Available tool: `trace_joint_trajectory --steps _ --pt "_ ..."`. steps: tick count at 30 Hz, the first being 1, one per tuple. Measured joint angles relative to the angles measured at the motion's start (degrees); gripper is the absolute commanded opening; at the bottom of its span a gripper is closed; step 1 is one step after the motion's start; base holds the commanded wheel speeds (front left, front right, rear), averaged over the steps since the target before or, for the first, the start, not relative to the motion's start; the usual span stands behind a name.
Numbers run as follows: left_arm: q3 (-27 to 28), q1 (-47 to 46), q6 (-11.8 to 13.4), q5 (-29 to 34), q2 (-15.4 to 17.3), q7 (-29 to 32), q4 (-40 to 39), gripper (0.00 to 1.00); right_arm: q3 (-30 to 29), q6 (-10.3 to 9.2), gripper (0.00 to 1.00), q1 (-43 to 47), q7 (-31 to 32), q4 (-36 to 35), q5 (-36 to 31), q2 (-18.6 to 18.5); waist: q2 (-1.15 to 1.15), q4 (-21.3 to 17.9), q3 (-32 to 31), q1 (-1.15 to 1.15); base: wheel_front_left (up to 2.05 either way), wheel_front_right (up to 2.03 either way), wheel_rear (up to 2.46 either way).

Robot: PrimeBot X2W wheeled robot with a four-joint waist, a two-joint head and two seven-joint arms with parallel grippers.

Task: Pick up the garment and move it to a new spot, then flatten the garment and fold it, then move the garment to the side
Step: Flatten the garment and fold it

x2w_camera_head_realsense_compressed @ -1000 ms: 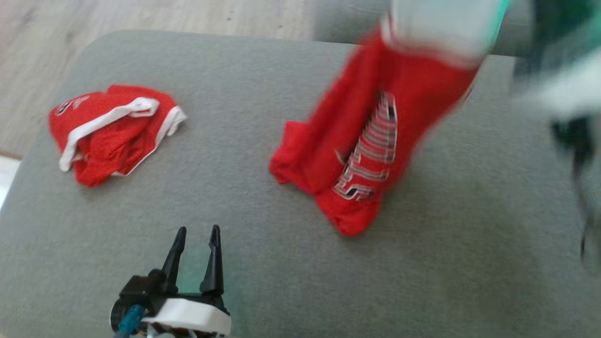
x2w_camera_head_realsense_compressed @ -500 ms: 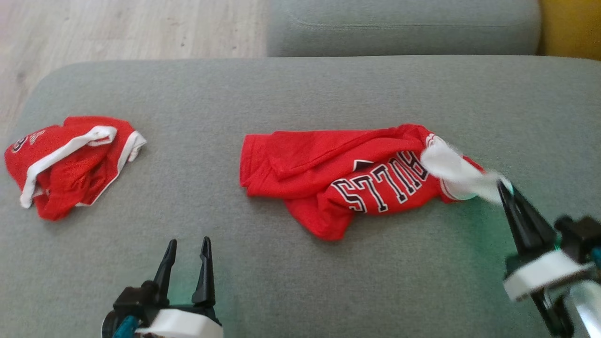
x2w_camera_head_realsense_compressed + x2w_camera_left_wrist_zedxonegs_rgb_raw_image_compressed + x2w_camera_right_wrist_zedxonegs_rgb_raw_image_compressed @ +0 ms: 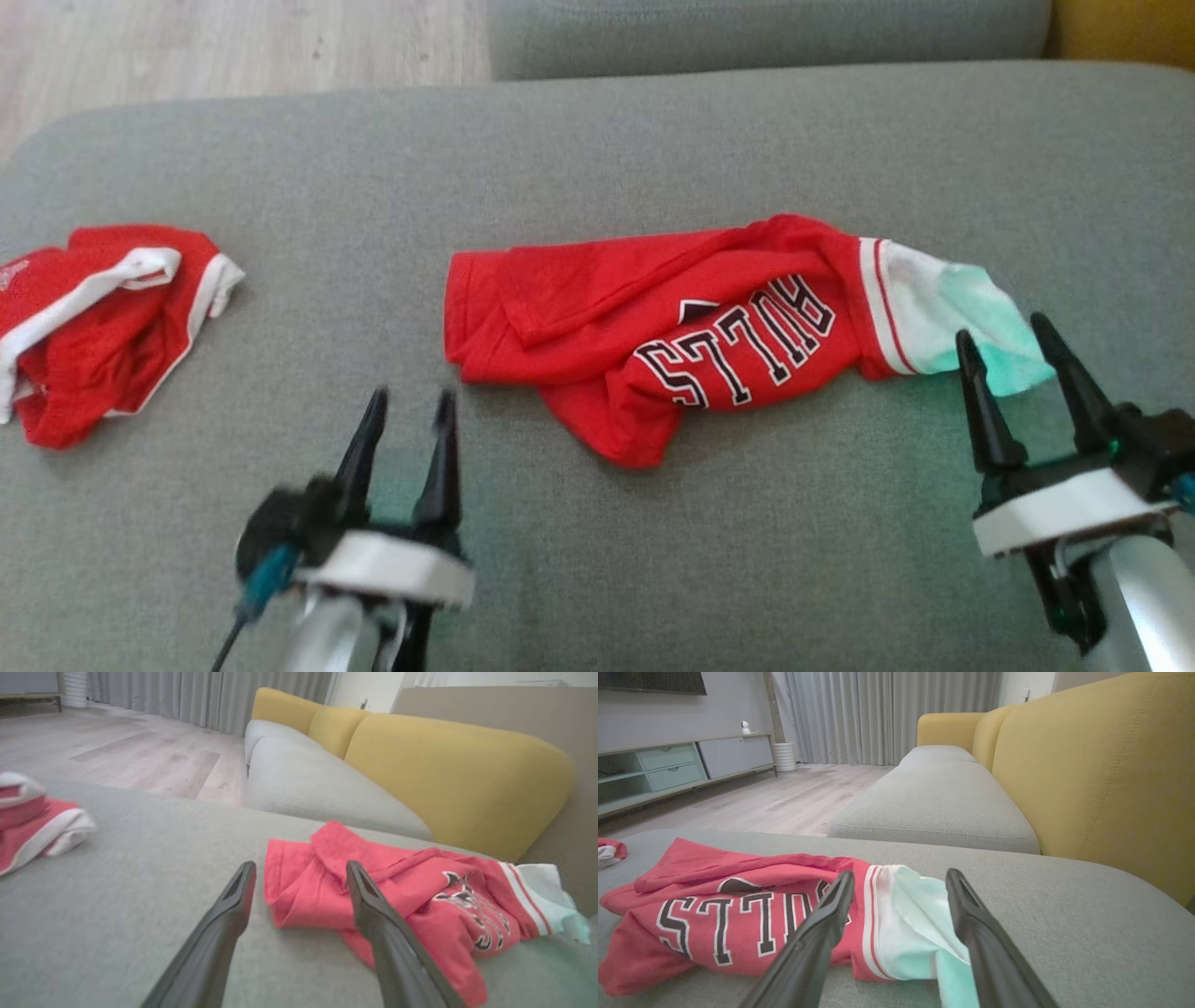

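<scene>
The garment [image 3: 597,317] is red, with black-and-white BULLS lettering and a white band at its right end, and it lies crumpled across the middle of the grey cushion [image 3: 653,140]. My right gripper [image 3: 1001,331] stands open just in front of that white band, fingers apart and empty. In the right wrist view the garment [image 3: 714,905] spreads to the left and the white band lies between the right gripper [image 3: 900,873] fingers. My left gripper [image 3: 412,397] is open and empty, short of the garment's left end [image 3: 397,891].
A second red piece with white trim [image 3: 103,327] lies bunched at the cushion's far left. A further grey seat cushion [image 3: 766,33] and a yellow backrest [image 3: 1101,765] bound the far and right sides. Wooden floor [image 3: 233,47] lies beyond the left edge.
The garment hung from my shut right gripper a second ago, then came down onto the cushion. The right gripper has opened and let go of the white band. The head view shifted too.
</scene>
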Motion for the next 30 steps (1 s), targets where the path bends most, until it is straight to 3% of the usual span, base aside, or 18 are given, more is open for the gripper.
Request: trace_joint_trajectory --steps 6,13,23,24,25,26,30 --pt "-5.82 -8.86 -0.90 -5.15 -0.11 -0.01 4.42 1.00 -0.62 0.00 1.00 -2.09 0.00 -1.43 -1.18 1.72 0.00 -0.49 2.92 0.00 0.00 0.00 0.00" --pt "-13.15 -16.58 -1.46 -14.11 -0.25 -0.01 15.66 1.00 0.86 0.00 1.00 -4.24 0.00 -1.57 -1.16 2.87 0.00 -3.09 5.43 0.01 0.00 0.00 0.00" --pt "-15.33 -19.57 -1.46 -17.16 -0.33 0.00 18.17 1.00 0.51 0.00 1.00 -4.25 0.00 -1.52 -1.15 3.33 0.00 -5.45 6.83 0.00 0.00 0.00 0.00" --pt "-14.63 -19.56 -1.47 -16.75 -0.35 0.00 17.70 0.45 0.43 0.00 1.00 -4.25 0.00 -1.52 -1.15 3.42 0.00 -5.52 6.83 0.00 0.00 0.00 0.00" --pt "-13.70 -19.56 -1.47 -16.14 -0.34 0.00 16.79 0.29 0.25 0.00 1.00 -4.25 0.00 -1.49 -1.15 3.52 0.00 -5.51 6.77 0.00 0.00 0.00 0.00" --pt "-12.78 -19.56 -1.46 -15.35 -0.32 0.00 15.69 0.00 0.11 0.00 1.00 -4.24 0.00 -1.48 -1.14 3.65 0.00 -5.46 6.65 0.00 0.00 0.00 0.00" --pt "-10.28 -19.11 -1.48 -13.15 -0.41 0.00 11.39 0.00 -0.90 0.00 1.00 -4.03 0.00 -1.00 -1.08 3.96 0.00 -4.85 5.98 0.00 0.00 0.00 0.00"
